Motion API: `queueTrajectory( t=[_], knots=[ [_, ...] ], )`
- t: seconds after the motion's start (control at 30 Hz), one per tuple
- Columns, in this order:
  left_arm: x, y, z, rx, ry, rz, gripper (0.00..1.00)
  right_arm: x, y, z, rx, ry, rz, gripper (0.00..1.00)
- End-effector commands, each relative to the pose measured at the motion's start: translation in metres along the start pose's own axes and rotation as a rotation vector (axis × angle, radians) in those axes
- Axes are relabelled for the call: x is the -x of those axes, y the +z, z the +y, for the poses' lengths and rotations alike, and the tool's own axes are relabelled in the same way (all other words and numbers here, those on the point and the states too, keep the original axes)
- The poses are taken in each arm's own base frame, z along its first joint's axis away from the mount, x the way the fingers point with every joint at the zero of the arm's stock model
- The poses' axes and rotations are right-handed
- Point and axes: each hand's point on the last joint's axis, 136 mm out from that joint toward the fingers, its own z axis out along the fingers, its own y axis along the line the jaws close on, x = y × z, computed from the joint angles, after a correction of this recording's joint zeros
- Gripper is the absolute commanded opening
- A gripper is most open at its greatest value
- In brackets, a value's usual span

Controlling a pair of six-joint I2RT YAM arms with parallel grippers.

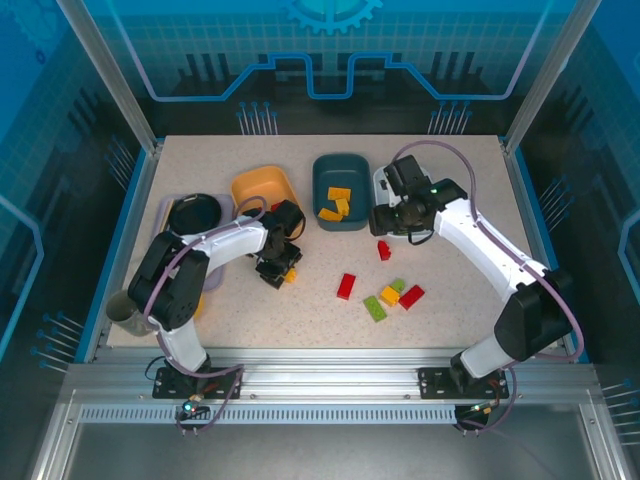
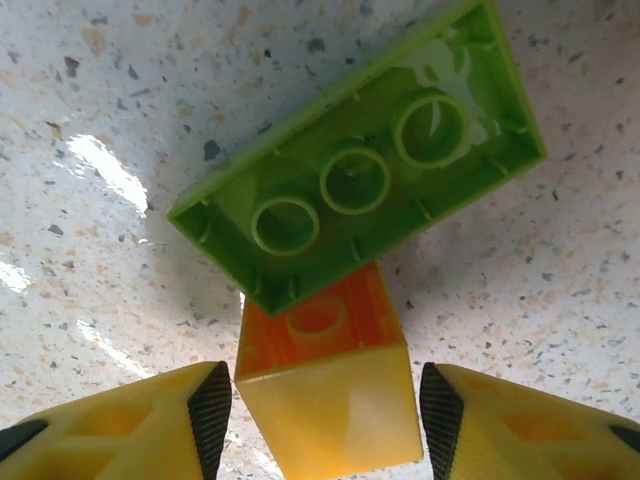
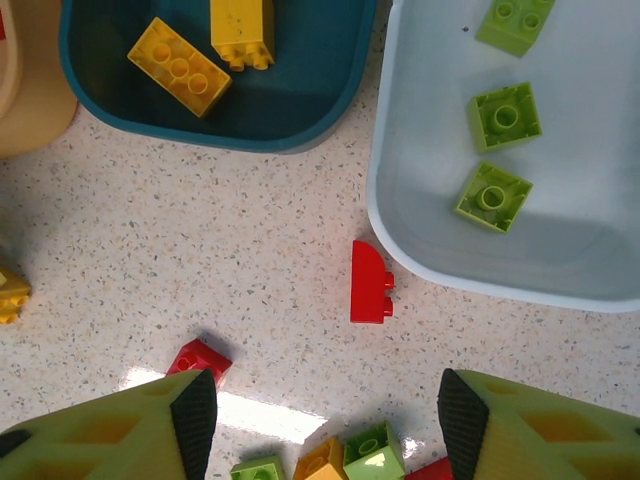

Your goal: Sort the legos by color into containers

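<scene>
**Counter** [image 1: 460, 190]: pale speckled top, glossy, with light glare in both wrist views.

**Surround:** blue printed panels [image 1: 330, 50] on aluminium posts, and a slotted rail at the near edge.

**Tubs, back of counter:** orange tub [image 1: 262, 186], teal tub [image 1: 340, 182], white tub [image 3: 560, 240].

**Overhead view:** loose legos [image 1: 390, 296] lie mid-counter, red, green and yellow, near one another.

**Left wrist view adds:** a green oblong brick [image 2: 360, 180] lies underside up, touching an orange-yellow brick [image 2: 325, 400]. The left fingers [image 2: 210, 405] stand close on either side of that brick. They do not pinch it yet.

**Right wrist view adds:**
- three green squares [image 3: 503, 112] in the white tub
- two yellow bricks [image 3: 180, 67] in the teal tub
- a red brick [image 3: 368, 283] on the counter just beside the white tub
- the right fingers [image 3: 195, 425] spread apart above the counter
</scene>
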Motion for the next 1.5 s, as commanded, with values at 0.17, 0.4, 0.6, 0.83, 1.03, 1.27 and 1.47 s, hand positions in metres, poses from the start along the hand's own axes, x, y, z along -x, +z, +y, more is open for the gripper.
queueTrajectory(
  t=[0.17, 0.4, 0.6, 0.83, 1.03, 1.27, 1.47],
  knots=[
    [-0.002, 0.003, 0.004, 0.008, 0.009, -0.015, 0.27, 0.005, -0.017, 0.011, 0.050, 0.003, -0.033, 0.61],
    [-0.026, -0.057, -0.065, -0.186, 0.257, -0.074, 0.25, 0.013, -0.039, 0.007, 0.108, 0.057, -0.131, 0.61],
    [-0.047, -0.075, -0.144, -0.347, 0.436, -0.062, 0.26, 0.015, -0.039, 0.001, 0.188, 0.145, -0.146, 0.61],
    [-0.062, -0.060, -0.228, -0.432, 0.607, -0.018, 0.28, 0.020, -0.043, 0.011, 0.310, 0.193, -0.137, 0.62],
    [-0.059, -0.046, -0.270, -0.499, 0.653, -0.001, 0.34, 0.014, -0.042, 0.013, 0.324, 0.200, -0.123, 0.62],
    [-0.047, -0.051, -0.270, -0.457, 0.646, -0.024, 0.68, 0.008, -0.036, 0.019, 0.330, 0.159, -0.091, 0.62],
    [-0.009, -0.121, -0.222, -0.382, 0.586, -0.225, 0.71, -0.009, -0.013, 0.062, 0.314, -0.009, -0.019, 0.62]
  ],
)
